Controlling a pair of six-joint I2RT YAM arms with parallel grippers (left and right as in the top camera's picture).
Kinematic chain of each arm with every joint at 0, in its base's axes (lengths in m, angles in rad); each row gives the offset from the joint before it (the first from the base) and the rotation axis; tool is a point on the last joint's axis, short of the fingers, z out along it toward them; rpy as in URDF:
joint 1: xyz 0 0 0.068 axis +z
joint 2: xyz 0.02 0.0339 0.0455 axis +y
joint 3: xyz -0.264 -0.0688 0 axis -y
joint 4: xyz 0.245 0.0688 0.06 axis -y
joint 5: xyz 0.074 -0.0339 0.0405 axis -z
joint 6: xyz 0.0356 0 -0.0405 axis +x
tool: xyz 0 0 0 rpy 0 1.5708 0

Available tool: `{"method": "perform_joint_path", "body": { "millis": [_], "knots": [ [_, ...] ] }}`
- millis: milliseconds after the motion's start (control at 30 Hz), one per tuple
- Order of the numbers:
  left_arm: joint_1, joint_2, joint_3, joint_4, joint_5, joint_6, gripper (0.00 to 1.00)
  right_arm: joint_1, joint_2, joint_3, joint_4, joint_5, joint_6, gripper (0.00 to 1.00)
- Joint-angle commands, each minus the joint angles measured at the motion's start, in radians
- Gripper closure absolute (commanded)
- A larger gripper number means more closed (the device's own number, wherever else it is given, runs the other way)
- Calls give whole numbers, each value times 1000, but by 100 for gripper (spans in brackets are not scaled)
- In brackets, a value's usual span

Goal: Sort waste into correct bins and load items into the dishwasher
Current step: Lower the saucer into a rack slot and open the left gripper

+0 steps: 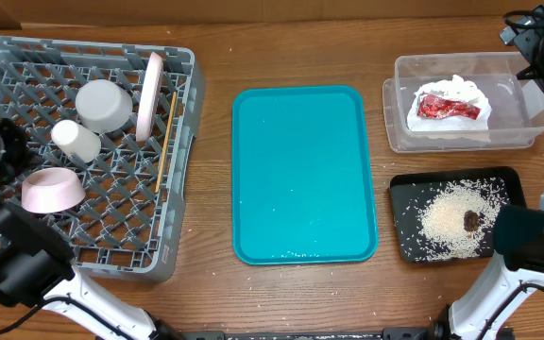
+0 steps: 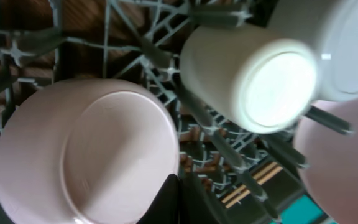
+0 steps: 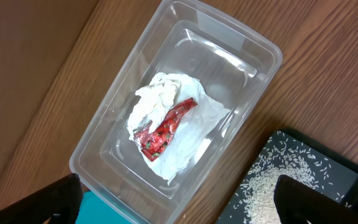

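Brown wood-grain desk (image 1: 300, 47) underneath everything. Directly under the left fingers (image 2: 166, 199) sits the grey dish rack (image 1: 111, 255), lattice floor filling the wrist view. Well off toward the right fingers (image 3: 328, 199), mid-desk: teal tray (image 1: 302, 175). Below and between the right fingers: clear tub (image 3: 229, 43), with black tray (image 3: 347, 168) just beside the lower-right finger.

Inside the rack, beyond the left fingers, stands on edge: large plate (image 1: 147, 94). Nearer them: upturned white bowl (image 1: 103, 104), then small cup (image 2: 253, 81), base toward the wrist camera, then pale dish (image 2: 86, 155), rim just beside the left fingertips. Along the plate's far side: chopsticks (image 1: 165, 142).

Lies in the tub, centred ahead of the right fingers: crumpled napkin (image 3: 166, 99) with red wrapper (image 3: 166, 127) on top. In the black tray: rice (image 1: 447, 217) and one brown bit (image 1: 469, 220).

Left fingers pressed closed, nothing seen between. Right fingers spread wide, holding nothing.
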Motion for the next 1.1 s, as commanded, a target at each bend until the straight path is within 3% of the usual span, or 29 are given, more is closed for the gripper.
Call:
{"method": "perform_joint_path", "body": {
  "millis": [0,167,400,633,733,900,933,967,1067],
  "knots": [
    [3,-8,-50,13,-135,-103,96,-1,-16,18,1,7,1,0],
    [8,-8,-54,-68,-307,-187,96,-1,-16,18,1,7,1,0],
    [45,-22,-53,-203,-407,-361,96,-1,-16,18,1,7,1,0],
    [71,-222,-53,-246,-332,-369,96,-1,-16,18,1,7,1,0],
    [32,-393,-53,-239,-158,-282,96,-1,-16,18,1,7,1,0],
    [-80,-561,-57,-294,-130,-238,96,-1,-16,18,1,7,1,0],
    [-109,-593,-65,-294,-127,-216,84,-1,-16,18,1,7,1,0],
    [-167,-645,-86,-294,-127,-210,0,-1,-16,18,1,7,1,0],
    [-274,-719,-103,-294,-128,-205,0,-1,-16,18,1,7,1,0]
  ]
}}
